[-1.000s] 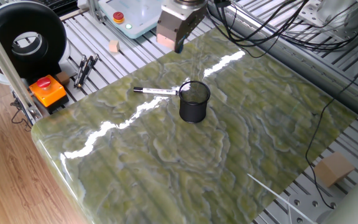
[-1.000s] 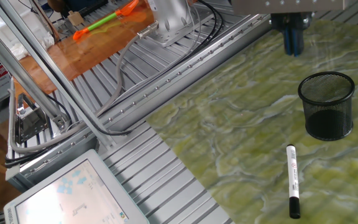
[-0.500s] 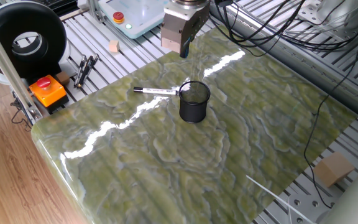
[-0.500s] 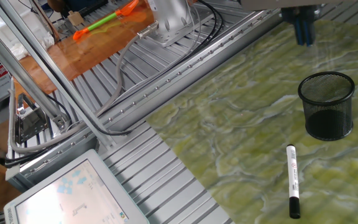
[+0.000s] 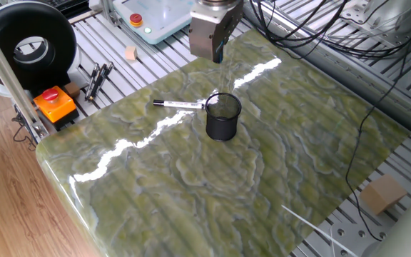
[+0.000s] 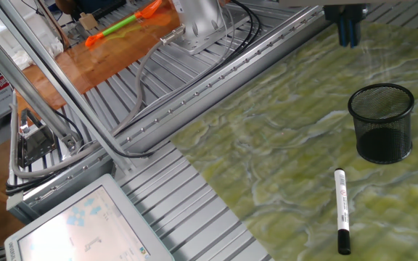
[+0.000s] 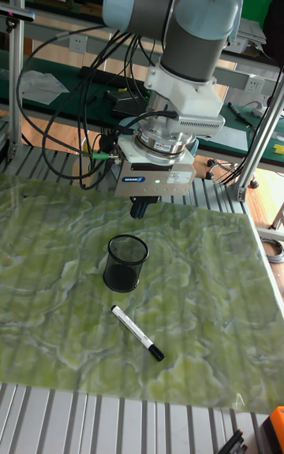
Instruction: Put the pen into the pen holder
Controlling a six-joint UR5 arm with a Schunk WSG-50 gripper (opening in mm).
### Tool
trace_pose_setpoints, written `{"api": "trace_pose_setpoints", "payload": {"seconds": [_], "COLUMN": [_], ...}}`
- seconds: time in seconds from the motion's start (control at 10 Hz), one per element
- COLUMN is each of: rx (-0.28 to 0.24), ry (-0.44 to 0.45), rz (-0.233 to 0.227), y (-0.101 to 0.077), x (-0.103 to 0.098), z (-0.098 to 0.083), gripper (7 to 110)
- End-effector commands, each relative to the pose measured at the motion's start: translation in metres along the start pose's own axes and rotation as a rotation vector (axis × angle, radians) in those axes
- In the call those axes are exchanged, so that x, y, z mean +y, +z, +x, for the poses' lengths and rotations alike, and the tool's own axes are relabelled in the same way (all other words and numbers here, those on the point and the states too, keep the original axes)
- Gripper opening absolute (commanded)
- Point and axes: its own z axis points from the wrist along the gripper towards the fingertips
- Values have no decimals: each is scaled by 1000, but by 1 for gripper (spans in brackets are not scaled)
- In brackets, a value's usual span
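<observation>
The pen (image 5: 180, 105), white with a black cap, lies flat on the green marble table (image 5: 277, 164), its end close to the pen holder (image 5: 223, 116). The holder is a black mesh cup that stands upright with nothing in it. My gripper (image 5: 217, 56) hangs above the table's far edge, behind the holder and apart from both, its fingers together and holding nothing. In the other fixed view the pen (image 6: 342, 210) lies in front of the holder (image 6: 382, 123), with the gripper (image 6: 349, 38) high behind. In the tall view the gripper (image 7: 140, 208) hangs just above and behind the holder (image 7: 126, 262); the pen (image 7: 136, 333) lies nearer the camera.
An orange box with a red button (image 5: 54, 102), a group of dark pens (image 5: 97, 77) and a small wooden block (image 5: 130, 53) lie off the table's left side. Cables (image 5: 320, 28) run along the back. A cardboard box (image 5: 384, 194) sits at the right.
The gripper has drifted a little to the right along the far edge. Pen and holder have not moved.
</observation>
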Motion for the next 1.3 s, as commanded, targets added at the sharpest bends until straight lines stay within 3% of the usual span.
{"api": "trace_pose_setpoints", "payload": {"seconds": [0.0, 0.2, 0.4, 0.6, 0.8, 1.0, 1.2], "rx": [-47, -99, -106, -104, -93, -107, -126], "ry": [14, 23, 13, -12, -1, 22, 34], "rz": [4, -48, 1, -33, -11, -53, -61], "y": [1, -2, -2, -2, 2, 3, 2], "x": [-1, 13, 1, 11, 8, 20, 22], "z": [-12, -26, -28, -28, -25, -29, -33], "gripper": [7, 7, 7, 7, 7, 7, 7]}}
